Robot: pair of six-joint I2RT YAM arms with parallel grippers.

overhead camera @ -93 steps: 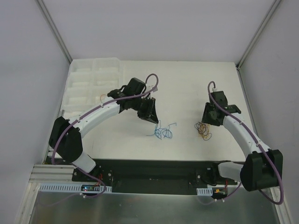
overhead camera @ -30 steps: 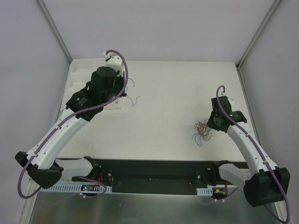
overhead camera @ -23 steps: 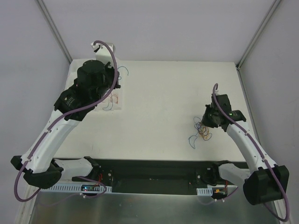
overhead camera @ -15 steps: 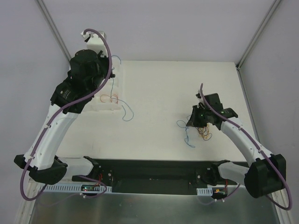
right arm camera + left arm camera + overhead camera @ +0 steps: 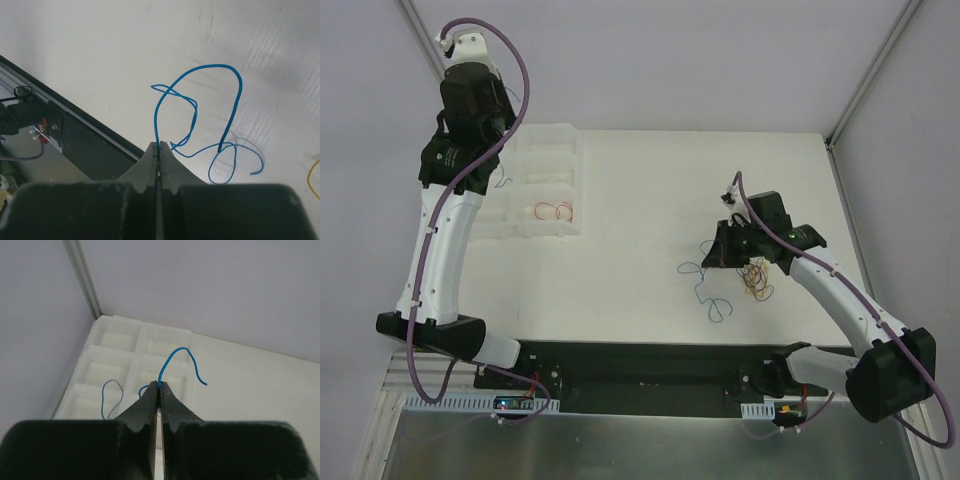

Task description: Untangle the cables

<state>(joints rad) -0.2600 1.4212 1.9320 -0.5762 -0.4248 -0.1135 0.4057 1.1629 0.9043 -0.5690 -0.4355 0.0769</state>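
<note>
My left gripper [image 5: 490,165] is raised over the white compartment tray [image 5: 542,150] at the far left. It is shut on a thin blue wire [image 5: 176,356], whose ends dangle above the tray [image 5: 115,335]. A red wire [image 5: 556,211] lies in a near compartment. My right gripper [image 5: 720,248] is shut on a second blue wire [image 5: 235,95]. That wire hangs in loops down to the table [image 5: 708,295]. A small orange and yellow bundle [image 5: 756,278] lies on the table just right of the right gripper.
The black base strip [image 5: 650,365] runs along the table's near edge and shows in the right wrist view [image 5: 75,135]. Grey walls and metal corner posts [image 5: 435,60] close in the back and sides. A yellow wire end [image 5: 312,175] shows at the right edge.
The two blue wires have come apart. My left gripper has carried one up and left over the tray. My right gripper has moved left, dragging the other away from the orange bundle.
</note>
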